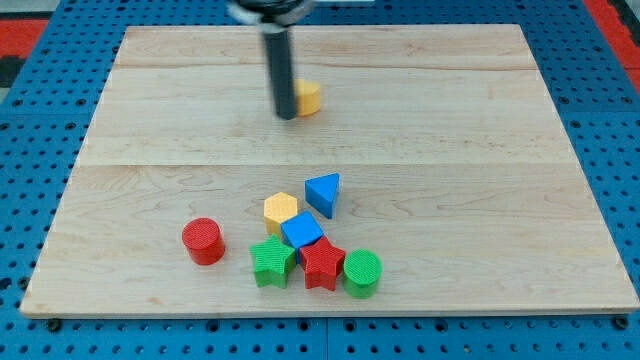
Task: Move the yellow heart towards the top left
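The yellow heart [308, 97] lies on the wooden board [150, 120], in its upper middle, partly hidden behind my rod. My tip [286, 115] rests on the board right against the heart's left side, touching or nearly touching it. The rod rises from there to the view's top edge and looks motion-blurred.
A cluster sits at the lower middle: yellow hexagon [281, 210], blue triangle [323, 192], blue cube [302, 231], green star [272, 261], red star [322, 265], green cylinder [362, 273]. A red cylinder [203, 240] stands alone to their left. A blue pegboard [40, 150] surrounds the board.
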`<state>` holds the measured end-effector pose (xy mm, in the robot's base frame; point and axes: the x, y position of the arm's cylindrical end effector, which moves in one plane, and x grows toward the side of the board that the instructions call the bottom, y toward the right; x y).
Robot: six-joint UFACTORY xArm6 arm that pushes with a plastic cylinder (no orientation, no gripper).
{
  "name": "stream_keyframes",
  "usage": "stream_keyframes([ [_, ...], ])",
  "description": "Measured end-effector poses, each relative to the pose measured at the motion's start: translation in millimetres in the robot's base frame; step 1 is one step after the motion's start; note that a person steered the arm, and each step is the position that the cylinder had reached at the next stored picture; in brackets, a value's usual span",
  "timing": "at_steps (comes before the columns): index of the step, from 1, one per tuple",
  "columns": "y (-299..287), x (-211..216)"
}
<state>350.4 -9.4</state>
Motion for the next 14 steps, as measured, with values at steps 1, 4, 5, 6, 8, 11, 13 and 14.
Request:
stream_keyframes([
  [1, 113, -33],
  [4, 101, -24],
  [5, 100, -24],
  [6, 100, -24],
  [8, 106, -38],
  [11, 35, -12],
  [13, -111, -65],
  [14, -86, -70],
])
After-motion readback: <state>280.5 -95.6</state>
